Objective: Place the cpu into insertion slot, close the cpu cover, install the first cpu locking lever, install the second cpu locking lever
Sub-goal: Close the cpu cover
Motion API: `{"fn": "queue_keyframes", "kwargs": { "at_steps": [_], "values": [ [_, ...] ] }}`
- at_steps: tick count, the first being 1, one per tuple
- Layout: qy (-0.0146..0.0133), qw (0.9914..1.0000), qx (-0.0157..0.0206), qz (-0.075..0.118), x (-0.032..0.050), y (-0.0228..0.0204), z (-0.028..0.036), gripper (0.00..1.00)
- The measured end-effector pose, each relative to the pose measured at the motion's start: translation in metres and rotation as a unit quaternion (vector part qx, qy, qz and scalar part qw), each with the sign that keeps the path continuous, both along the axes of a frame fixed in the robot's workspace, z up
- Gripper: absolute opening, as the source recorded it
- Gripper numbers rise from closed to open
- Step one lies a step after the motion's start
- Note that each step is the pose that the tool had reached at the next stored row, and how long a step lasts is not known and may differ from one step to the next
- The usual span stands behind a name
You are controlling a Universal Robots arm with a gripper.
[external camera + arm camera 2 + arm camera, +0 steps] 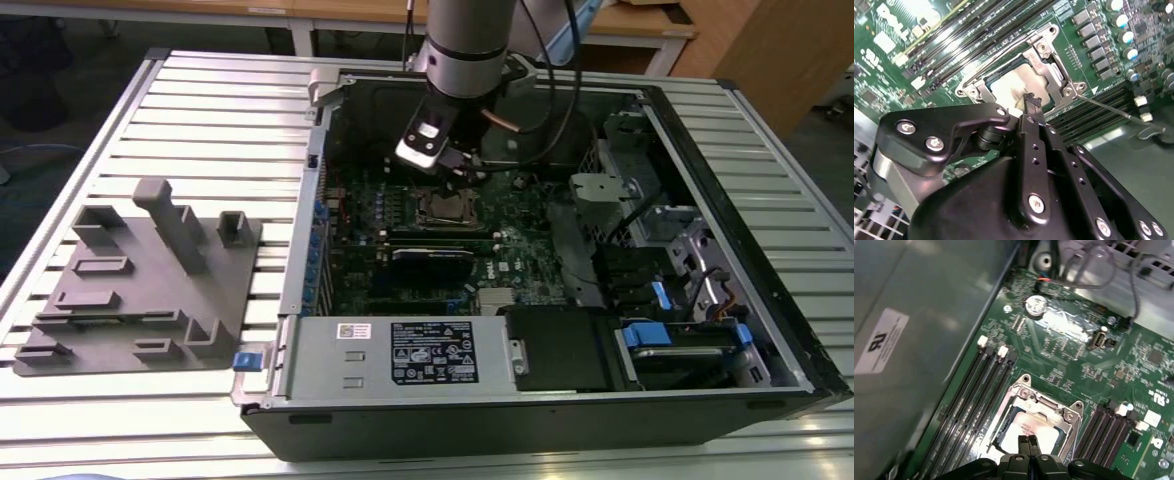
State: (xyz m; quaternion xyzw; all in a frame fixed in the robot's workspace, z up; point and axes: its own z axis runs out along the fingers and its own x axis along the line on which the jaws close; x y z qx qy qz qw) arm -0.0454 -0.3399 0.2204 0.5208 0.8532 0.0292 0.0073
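1. Exterior view: the arm (467, 40) reaches down into an open computer case (747, 250) on a slatted table (200, 100). The gripper (461, 170) hangs just above the insertion slot (447, 208) on the motherboard (534, 240). A grey fixture tray (134, 270) lies near the table's edge at the exterior view's left.
2. Second wrist view: the jaws are pressed together with nothing between them, tips over the cpu (1009, 87) seated in the slot. The cpu cover (1040, 50) frames it. A thin locking lever (1109, 107) sticks out from one socket corner.
3. First wrist view: the closed fingertips (1024, 442) meet above the cpu, which shows through the cover's window, with memory slots (979, 390) beside it.
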Motion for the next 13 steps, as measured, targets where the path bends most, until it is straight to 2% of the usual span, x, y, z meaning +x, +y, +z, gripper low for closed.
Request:
{"fn": "queue_keyframes", "kwargs": {
  "at_steps": [3,6,10,13],
  "values": [
    [0.0000,0.99971,0.0000,0.024,0.0000,0.0000,0.0000,0.11],
    [0.0000,0.99890,0.0000,0.047,0.0000,0.0000,0.0000,0.11],
    [0.0000,0.99702,0.0000,0.077,0.0000,0.0000,0.0000,0.11],
    [0.0000,0.99503,0.0000,0.100,0.0000,0.0000,0.0000,0.11]
  ]
}}
